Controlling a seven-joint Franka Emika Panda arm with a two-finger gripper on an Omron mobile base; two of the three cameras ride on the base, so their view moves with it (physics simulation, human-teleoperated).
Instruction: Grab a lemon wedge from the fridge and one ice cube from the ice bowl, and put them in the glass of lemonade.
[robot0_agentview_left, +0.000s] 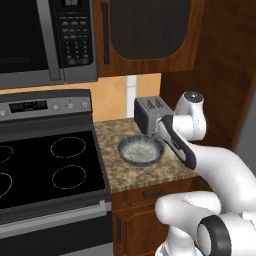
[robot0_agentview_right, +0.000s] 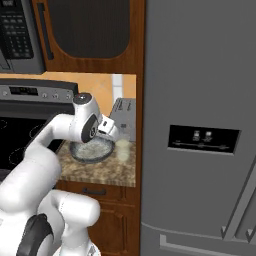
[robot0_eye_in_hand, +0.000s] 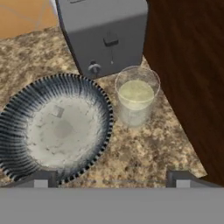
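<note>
The claw (robot0_eye_in_hand: 111, 178) is hovering above the speckled granite tabletop (robot0_eye_in_hand: 144, 153) with its two dark fingertips (robot0_eye_in_hand: 40, 179) standing wide apart and nothing pinched between them. In the hand view, the ice bowl (robot0_eye_in_hand: 54, 127) is sitting below and to one side of the claw, its ribbed blue-grey rim ringing a whitish speckled inside, and a small pale cube-like shape is lying near its middle. The glass of lemonade (robot0_eye_in_hand: 136, 95) is standing upright just beside the bowl, apart from it, holding pale yellowish liquid. The grey toaster (robot0_eye_in_hand: 104, 33) is standing right behind both. In the right base view, the fridge (robot0_agentview_right: 200, 125) is rising tall and grey with its doors closed, beside the wooden panel at the end of the tabletop. The lemon wedge cannot be made out in the glass.
</note>
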